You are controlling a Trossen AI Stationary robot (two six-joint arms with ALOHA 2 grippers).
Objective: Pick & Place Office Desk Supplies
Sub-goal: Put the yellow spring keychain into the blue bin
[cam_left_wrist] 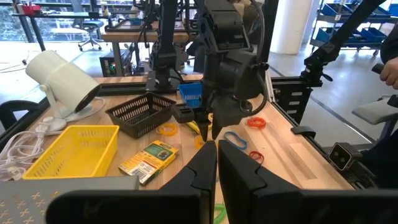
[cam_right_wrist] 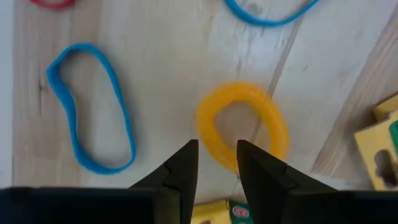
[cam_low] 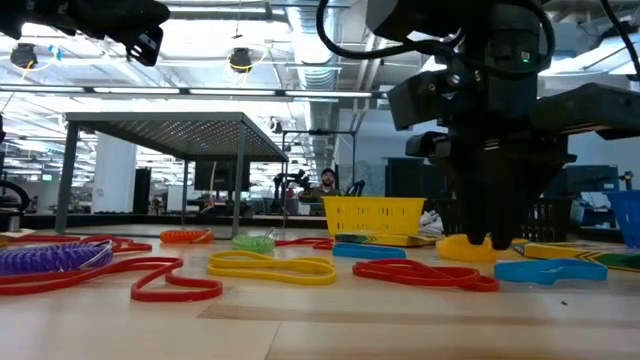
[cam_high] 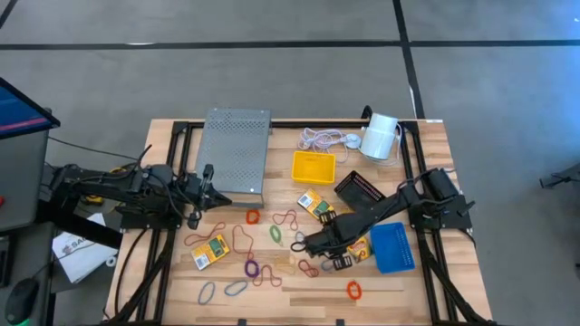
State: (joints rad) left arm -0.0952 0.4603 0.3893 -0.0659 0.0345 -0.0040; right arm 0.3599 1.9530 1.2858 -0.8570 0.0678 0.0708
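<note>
The right gripper (cam_right_wrist: 214, 163), its fingers narrowly parted and holding nothing yet, stood low over the orange rubber band (cam_right_wrist: 244, 126) lying flat on the table (cam_high: 426, 281), straddling its near edge, left of the blue tray (cam_high: 393, 247).

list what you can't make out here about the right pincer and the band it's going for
- Grip: in the right wrist view the right pincer straddles the near edge of the yellow band, but the fingertips hide the contact, so whether it is pinched is unclear.
- High view: the right arm covers that band.
- Low view: the pincer blocks the band's middle.
- Crayon box: cut off by the wrist picture's edge.
</note>
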